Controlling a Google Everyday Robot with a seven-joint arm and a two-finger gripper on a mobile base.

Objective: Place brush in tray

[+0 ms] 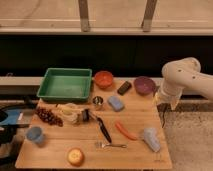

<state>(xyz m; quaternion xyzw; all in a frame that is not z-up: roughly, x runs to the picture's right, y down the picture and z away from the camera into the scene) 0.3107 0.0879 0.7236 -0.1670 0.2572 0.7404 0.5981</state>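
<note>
Slim black brush (pixel 103 130) lies diagonally on the counter (pixel 135 152), outside the green tray (pixel 65 86); gripper (pixel 161 98) at right edge, grip unreadable.

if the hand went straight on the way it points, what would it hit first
Probably the light wooden table near its right edge; the hand points down there, though depth is unclear.

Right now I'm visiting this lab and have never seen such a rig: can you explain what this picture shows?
The white jointed machine at right is a robot arm; its gripper hangs at the right edge of the wooden table, apparently holding nothing. One camera looks down on the table from its near side. On it lie, among others, a green tray, an orange bowl, a purple bowl, a dark block, a fork and a carrot. The black brush lies mid-table, outside the tray.
</note>
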